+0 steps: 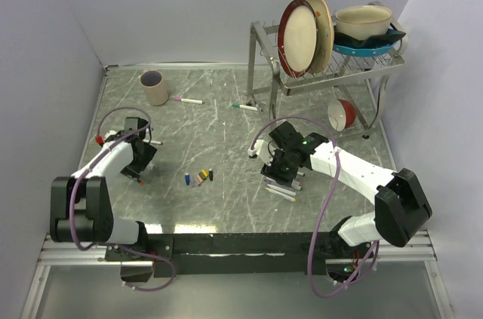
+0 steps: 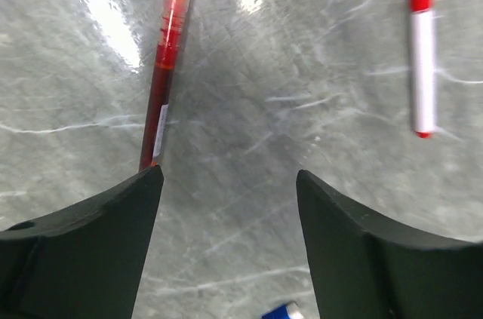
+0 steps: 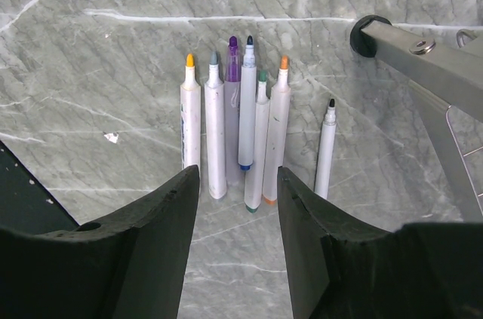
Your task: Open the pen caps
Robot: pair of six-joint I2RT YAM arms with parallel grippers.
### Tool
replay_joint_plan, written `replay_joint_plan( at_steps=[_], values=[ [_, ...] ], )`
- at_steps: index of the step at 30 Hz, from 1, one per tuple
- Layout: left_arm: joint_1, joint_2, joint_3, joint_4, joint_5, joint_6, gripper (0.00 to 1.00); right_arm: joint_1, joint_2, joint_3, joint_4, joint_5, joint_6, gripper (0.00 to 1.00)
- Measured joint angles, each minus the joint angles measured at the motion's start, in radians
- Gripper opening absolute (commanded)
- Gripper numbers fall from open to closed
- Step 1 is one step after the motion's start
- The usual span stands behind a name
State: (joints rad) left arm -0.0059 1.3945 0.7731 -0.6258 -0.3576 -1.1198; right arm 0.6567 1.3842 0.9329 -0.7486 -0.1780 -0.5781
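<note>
Pale lavender walls (image 1: 189, 2) enclose a grey marbled table (image 1: 226, 206); a metal dish rack (image 1: 253, 55) stands far right

Grey, white-veined surface (image 1: 226, 210), closed in by pale walls (image 1: 189, 2). Far left: a beige cup (image 1: 155, 87), upright. Far right: a metal dish rack (image 1: 255, 59) on thin legs. Racked on edge at its left end, a red-rimmed plate (image 1: 296, 36) with a cream plate (image 1: 324, 11) just behind. Beside these, a cream bowl (image 1: 364, 21) nested in a blue dish (image 1: 362, 50). Under the rack, a red bowl (image 1: 344, 114), tilted. From the right wrist view, one rack leg (image 3: 423, 55) ending in a black foot (image 3: 366, 35).
</note>
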Motion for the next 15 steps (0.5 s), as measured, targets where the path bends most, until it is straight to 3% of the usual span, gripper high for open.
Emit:
replay_joint_plan(
  at_steps=[9, 15],
  values=[
    [0.032, -0.108, -0.024, -0.009, -0.030, -0.004, 0.80, 0.000, 0.000, 0.000, -0.001, -0.007, -0.004, 0.54],
    [0.081, -0.039, -0.037, -0.031, -0.026, -0.029, 0.72, 0.000, 0.000, 0.000, -0.001, -0.008, -0.004, 0.54]
  ],
)
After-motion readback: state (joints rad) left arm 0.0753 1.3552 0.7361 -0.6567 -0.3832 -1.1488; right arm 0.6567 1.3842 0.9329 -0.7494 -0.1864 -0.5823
